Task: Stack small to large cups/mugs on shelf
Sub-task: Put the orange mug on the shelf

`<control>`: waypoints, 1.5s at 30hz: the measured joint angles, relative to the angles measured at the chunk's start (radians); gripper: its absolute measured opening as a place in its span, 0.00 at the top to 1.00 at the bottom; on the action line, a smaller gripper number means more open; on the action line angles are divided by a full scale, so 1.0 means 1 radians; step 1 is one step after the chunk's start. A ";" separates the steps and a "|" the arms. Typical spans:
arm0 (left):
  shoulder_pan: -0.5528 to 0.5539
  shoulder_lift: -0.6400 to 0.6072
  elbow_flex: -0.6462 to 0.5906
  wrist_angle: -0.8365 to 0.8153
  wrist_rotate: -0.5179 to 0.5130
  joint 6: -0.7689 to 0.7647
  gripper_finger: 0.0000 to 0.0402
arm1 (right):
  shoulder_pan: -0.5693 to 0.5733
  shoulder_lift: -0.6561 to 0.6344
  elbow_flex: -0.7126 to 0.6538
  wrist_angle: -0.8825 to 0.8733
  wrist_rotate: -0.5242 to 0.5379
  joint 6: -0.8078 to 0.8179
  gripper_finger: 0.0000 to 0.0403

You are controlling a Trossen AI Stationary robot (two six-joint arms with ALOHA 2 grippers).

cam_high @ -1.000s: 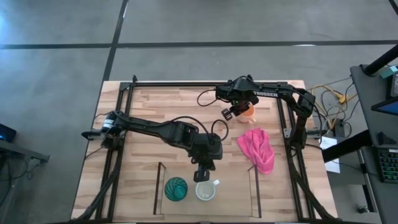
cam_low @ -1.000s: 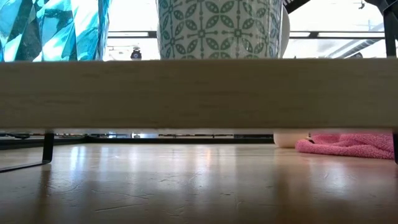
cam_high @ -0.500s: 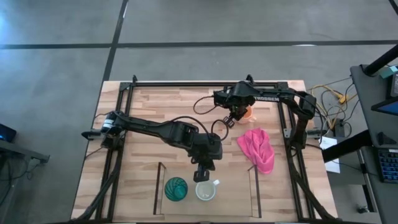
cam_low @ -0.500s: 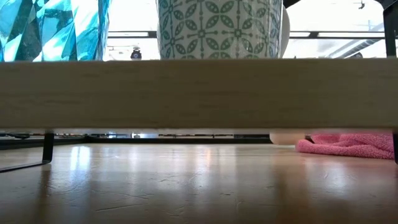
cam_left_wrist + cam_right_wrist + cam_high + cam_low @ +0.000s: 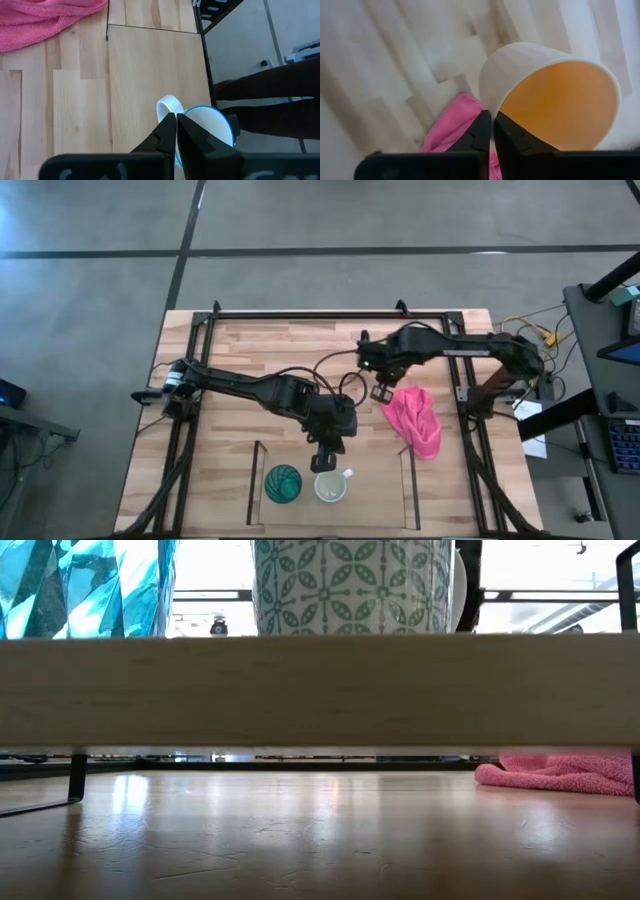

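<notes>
Pinching the rim of the orange mug [image 5: 555, 100] between closed fingers, the right gripper [image 5: 381, 391] carries it above the tabletop [image 5: 250, 355] beside the pink cloth [image 5: 415, 420], while the left gripper [image 5: 322, 464], its fingers shut and empty, hovers just behind the white mug [image 5: 330, 486] standing next to the teal tumbler [image 5: 282, 483] on the shelf [image 5: 375, 490]. The mug looks rigid, smooth and breakable, likely to swing in a thin rim hold, so the handle or a deeper bite on the wall seems safer. Only the right wrist view shows the mug, tilted with its orange inside exposed; in the high view the arm hides it.

Pale smooth wood table [image 5: 240, 355], fluffy pink cloth [image 5: 415, 420], glossy glazed orange-lined mug [image 5: 555, 100].
</notes>
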 joint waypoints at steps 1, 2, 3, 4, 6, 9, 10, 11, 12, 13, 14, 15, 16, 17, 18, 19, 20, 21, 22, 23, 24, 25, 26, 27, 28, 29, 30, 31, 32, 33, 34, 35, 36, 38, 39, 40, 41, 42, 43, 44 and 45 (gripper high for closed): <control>0.000 0.000 0.000 0.000 0.000 0.000 1.00 | 0.019 -0.015 0.000 0.000 -0.001 -0.015 0.98; 0.000 0.000 0.000 0.000 0.000 0.000 1.00 | 0.037 -0.028 0.000 -0.001 -0.001 -0.026 0.98; 0.000 0.000 0.000 0.000 0.000 0.000 1.00 | 0.054 -0.042 0.000 -0.002 -0.001 -0.035 0.98; 0.000 0.000 0.000 -0.003 0.000 0.000 1.00 | 0.073 -0.053 0.000 -0.002 -0.001 -0.044 0.98; 0.000 0.000 0.004 -0.022 0.000 0.000 1.00 | 0.109 -0.076 0.000 -0.002 -0.001 -0.059 0.98; 0.000 -0.006 0.007 -0.059 0.000 -0.001 1.00 | 0.163 -0.099 0.000 -0.003 -0.006 -0.089 0.98; 0.000 -0.010 0.007 -0.070 0.001 -0.001 1.00 | 0.183 -0.103 0.000 -0.003 -0.006 -0.099 0.98; 0.000 -0.013 0.007 -0.079 0.001 -0.001 1.00 | 0.203 -0.107 0.000 -0.004 -0.005 -0.104 0.98; 0.000 -0.018 0.007 -0.093 0.001 -0.001 1.00 | 0.223 -0.109 0.000 -0.004 -0.006 -0.104 0.98; 0.000 -0.024 0.006 -0.111 0.001 -0.002 1.00 | 0.243 -0.110 0.000 -0.004 -0.008 -0.105 0.98; 0.000 -0.029 0.005 -0.124 0.001 -0.002 1.00 | 0.263 -0.110 0.000 -0.006 -0.009 -0.111 0.98; 0.000 -0.032 0.004 -0.127 0.001 -0.002 1.00 | 0.282 -0.110 0.000 -0.007 -0.009 -0.119 0.98; 0.000 -0.039 0.004 -0.135 0.000 -0.002 1.00 | 0.301 -0.110 0.000 -0.008 -0.009 -0.128 0.98; 0.000 -0.047 0.003 -0.152 -0.007 -0.002 1.00 | 0.320 -0.110 0.000 -0.008 -0.008 -0.129 0.98; 0.000 -0.050 0.002 -0.157 -0.016 -0.008 1.00 | 0.338 -0.110 0.000 -0.008 -0.008 -0.128 0.98; 0.000 -0.057 0.001 -0.156 -0.021 -0.022 1.00 | 0.355 -0.110 0.000 -0.006 -0.008 -0.122 0.98; 0.000 -0.065 -0.001 -0.159 -0.027 -0.035 1.00 | 0.372 -0.109 0.000 -0.006 -0.008 -0.111 0.98; 0.001 -0.069 -0.001 -0.165 -0.038 -0.052 1.00 | 0.390 -0.108 0.000 -0.007 -0.009 -0.105 0.98; 0.001 -0.074 -0.001 -0.164 -0.054 -0.061 1.00 | 0.407 -0.107 0.000 -0.007 -0.008 -0.102 0.98; 0.001 -0.079 -0.001 -0.164 -0.072 -0.078 1.00 | 0.424 -0.107 0.000 -0.004 -0.008 -0.102 0.98; 0.002 -0.082 -0.001 -0.165 -0.085 -0.086 1.00 | 0.441 -0.106 0.000 -0.003 -0.008 -0.103 0.98; 0.002 -0.086 -0.001 -0.164 -0.088 -0.105 1.00 | 0.458 -0.104 0.000 -0.001 -0.008 -0.103 0.98; 0.002 -0.091 -0.002 -0.165 -0.096 -0.114 1.00 | 0.474 -0.102 0.000 0.004 -0.008 -0.103 0.98; 0.002 -0.094 -0.002 -0.164 -0.104 -0.129 1.00 | 0.491 -0.099 0.000 0.006 -0.008 -0.102 0.98; 0.002 -0.098 -0.002 -0.164 -0.111 -0.134 1.00 | 0.506 -0.095 0.000 0.008 -0.008 -0.099 0.98; 0.002 -0.100 -0.002 -0.165 -0.122 -0.140 1.00 | 0.521 -0.091 0.000 0.015 -0.007 -0.100 0.98; 0.002 -0.102 -0.002 -0.164 -0.132 -0.150 1.00 | 0.537 -0.087 0.000 0.024 -0.007 -0.103 0.98; 0.002 -0.104 -0.002 -0.164 -0.136 -0.160 1.00 | 0.551 -0.083 0.000 0.034 -0.006 -0.104 0.98; 0.002 -0.105 -0.002 -0.164 -0.137 -0.167 1.00 | 0.566 -0.078 0.000 0.047 -0.005 -0.109 0.98; 0.002 -0.105 -0.002 -0.164 -0.139 -0.176 1.00 | 0.579 -0.072 0.000 0.062 -0.005 -0.114 0.98; 0.002 -0.105 -0.002 -0.164 -0.140 -0.183 1.00 | 0.592 -0.068 0.000 0.080 -0.005 -0.127 0.98; 0.002 -0.106 -0.002 -0.164 -0.141 -0.185 1.00 | 0.606 -0.064 0.000 0.097 -0.005 -0.140 0.98; 0.002 -0.107 -0.003 -0.164 -0.142 -0.185 1.00 | 0.621 -0.057 0.000 0.115 -0.005 -0.157 0.98; 0.002 -0.107 -0.003 -0.164 -0.145 -0.186 1.00 | 0.643 -0.045 0.000 0.149 -0.006 -0.197 0.98; 0.002 -0.107 -0.003 -0.164 -0.145 -0.186 1.00 | 0.656 -0.037 0.000 0.159 -0.005 -0.213 0.98; 0.002 -0.107 -0.003 -0.164 -0.145 -0.186 1.00 | 0.667 -0.031 0.000 0.164 -0.006 -0.225 0.98; 0.001 -0.107 -0.003 -0.164 -0.145 -0.187 1.00 | 0.675 -0.022 0.000 0.168 -0.006 -0.234 0.98; 0.000 -0.107 -0.003 -0.164 -0.145 -0.190 1.00 | 0.685 -0.015 0.000 0.173 -0.006 -0.239 0.98; 0.000 -0.107 -0.003 -0.164 -0.145 -0.197 1.00 | 0.694 -0.007 0.000 0.174 -0.006 -0.239 0.98; 0.000 -0.107 -0.003 -0.164 -0.145 -0.211 1.00 | 0.704 0.002 0.000 0.174 -0.005 -0.237 0.98; 0.000 -0.107 -0.003 -0.164 -0.145 -0.212 1.00 | 0.710 0.010 0.000 0.177 -0.006 -0.230 0.98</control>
